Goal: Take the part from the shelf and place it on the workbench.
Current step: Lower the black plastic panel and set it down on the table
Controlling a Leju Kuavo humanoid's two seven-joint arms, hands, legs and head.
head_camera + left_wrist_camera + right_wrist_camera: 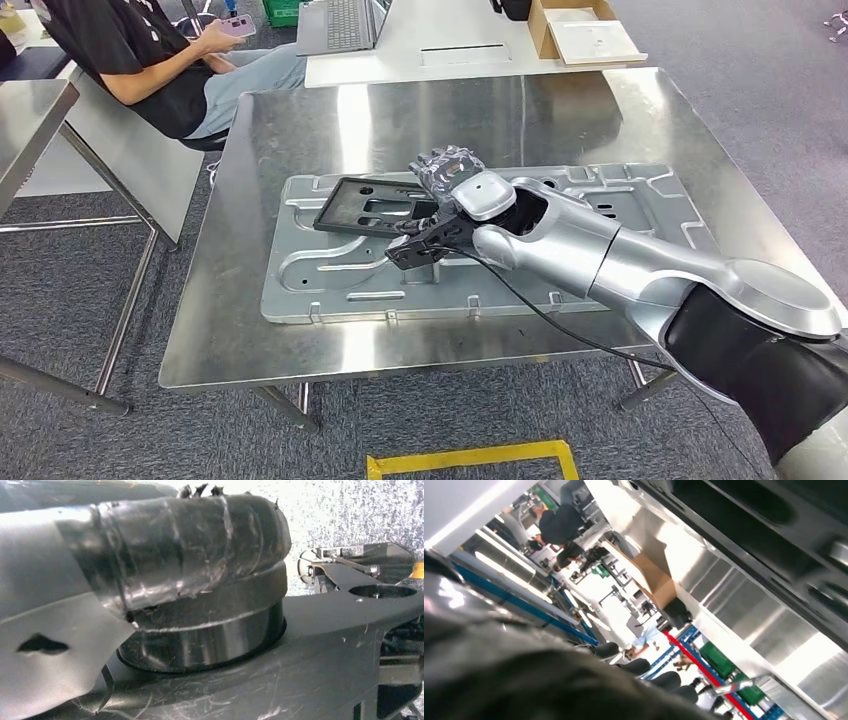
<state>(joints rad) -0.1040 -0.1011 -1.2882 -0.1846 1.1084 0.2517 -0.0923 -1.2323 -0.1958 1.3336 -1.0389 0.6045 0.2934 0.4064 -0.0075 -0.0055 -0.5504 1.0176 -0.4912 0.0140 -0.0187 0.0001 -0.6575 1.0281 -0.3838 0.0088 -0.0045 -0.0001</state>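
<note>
The right hand (452,192) reached in over the steel workbench (300,130), its fingers open at one end of the black part (372,208), a flat frame with rectangular openings. The part lay low over a large grey stamped metal panel (330,285) that covered much of the bench top; whether the part rested on the panel or hung just above it could not be told. A black cable (545,315) ran from the wrist back along the silver arm.

In the left wrist view the left hand (190,550) appeared as a dark, tape-wrapped shape close to the lens, beside dark parts of the robot's body; whether its fingers were spread or closed could not be told.

Beyond the bench a person (150,60) in a black top sat holding a pink phone (238,26). On a white table (450,60) behind stood an open laptop (345,24) and a cardboard box (585,30). A rectangle of yellow tape (470,460) marked the grey carpet near the robot. No lettering, brand or label could be read on any of these things
</note>
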